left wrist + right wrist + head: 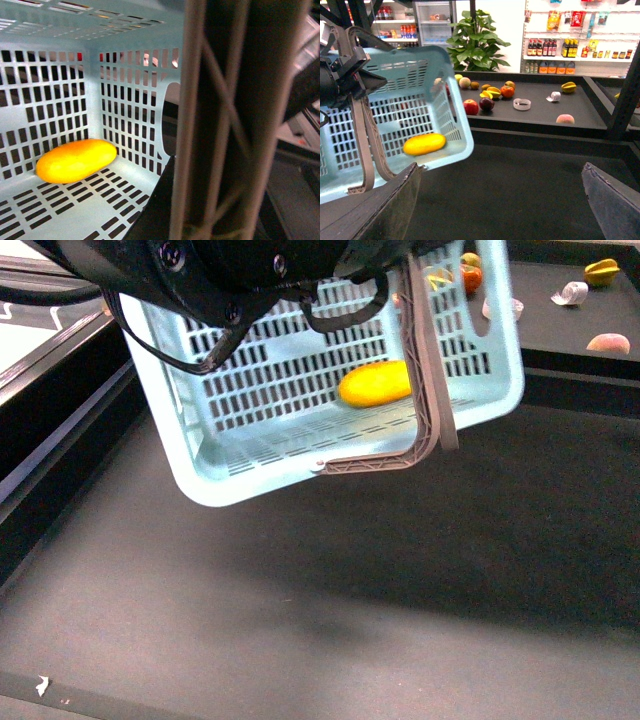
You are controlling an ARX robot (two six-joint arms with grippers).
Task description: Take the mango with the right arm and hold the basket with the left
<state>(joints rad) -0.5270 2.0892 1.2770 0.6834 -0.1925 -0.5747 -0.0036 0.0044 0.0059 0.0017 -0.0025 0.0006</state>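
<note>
Your main risk is the tilt: the basket (pixel 300 410) hangs clear of the dark counter (pixel 330 610), tipped so its open side faces you, and the mango (pixel 376 383) rests low against a slatted wall, so a sharper lean or a jolt could roll it out. The left gripper is closed and evidently carries the basket by the grey handle (pixel 425 370). The right gripper (pixel 505 195) stands open and empty, well apart from the mango, to its right.
</note>
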